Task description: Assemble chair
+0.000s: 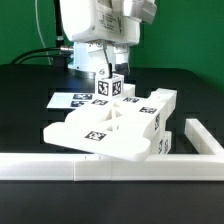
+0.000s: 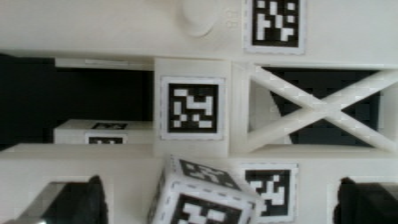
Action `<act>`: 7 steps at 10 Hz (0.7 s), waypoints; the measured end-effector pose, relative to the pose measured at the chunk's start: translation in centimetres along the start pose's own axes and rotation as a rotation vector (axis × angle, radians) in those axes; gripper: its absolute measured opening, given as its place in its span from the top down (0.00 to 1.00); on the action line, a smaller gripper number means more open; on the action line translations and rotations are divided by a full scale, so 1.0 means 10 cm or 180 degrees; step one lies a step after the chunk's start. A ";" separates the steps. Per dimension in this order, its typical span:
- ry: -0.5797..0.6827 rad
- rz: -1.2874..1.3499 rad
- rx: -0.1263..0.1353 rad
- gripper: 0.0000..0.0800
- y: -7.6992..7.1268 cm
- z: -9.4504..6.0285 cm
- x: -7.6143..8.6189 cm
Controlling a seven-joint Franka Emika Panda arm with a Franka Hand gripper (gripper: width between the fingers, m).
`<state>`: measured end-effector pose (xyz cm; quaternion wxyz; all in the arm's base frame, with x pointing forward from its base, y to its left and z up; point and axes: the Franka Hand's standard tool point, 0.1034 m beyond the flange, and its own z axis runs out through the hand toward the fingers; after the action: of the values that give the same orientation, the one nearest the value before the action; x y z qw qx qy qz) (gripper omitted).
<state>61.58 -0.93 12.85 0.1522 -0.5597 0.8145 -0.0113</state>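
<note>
- The gripper (image 1: pixel 106 72) hangs over the chair parts; in the wrist view its two fingers (image 2: pixel 71 200) stand wide apart and grip nothing.
- Between them sits a tagged block (image 2: pixel 210 192), tilted.
- The chair assembly (image 1: pixel 112 128) lies on the black table (image 1: pixel 30 85), just behind the white border rail (image 1: pixel 60 168).
- Its X-braced panel (image 2: pixel 320 100) shows in the wrist view.
- The marker board (image 1: pixel 75 100) lies flat behind the assembly.

The pincer (image 1: pixel 109 72) showed on either side of the tagged block (image 1: pixel 110 88); the chair's X-braced panel (image 2: pixel 320 105) was cut off at the wrist view's edge.
</note>
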 end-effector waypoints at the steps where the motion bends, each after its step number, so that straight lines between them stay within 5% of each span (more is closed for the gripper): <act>1: 0.0002 -0.0123 -0.0003 0.20 0.00 0.01 0.00; 5: 0.0012 -0.1583 -0.0128 0.19 0.09 0.04 -0.05; 7: 0.0015 -0.2004 -0.0120 0.19 0.11 0.04 -0.07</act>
<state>60.96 0.20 12.39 0.1289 -0.7871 0.6016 -0.0440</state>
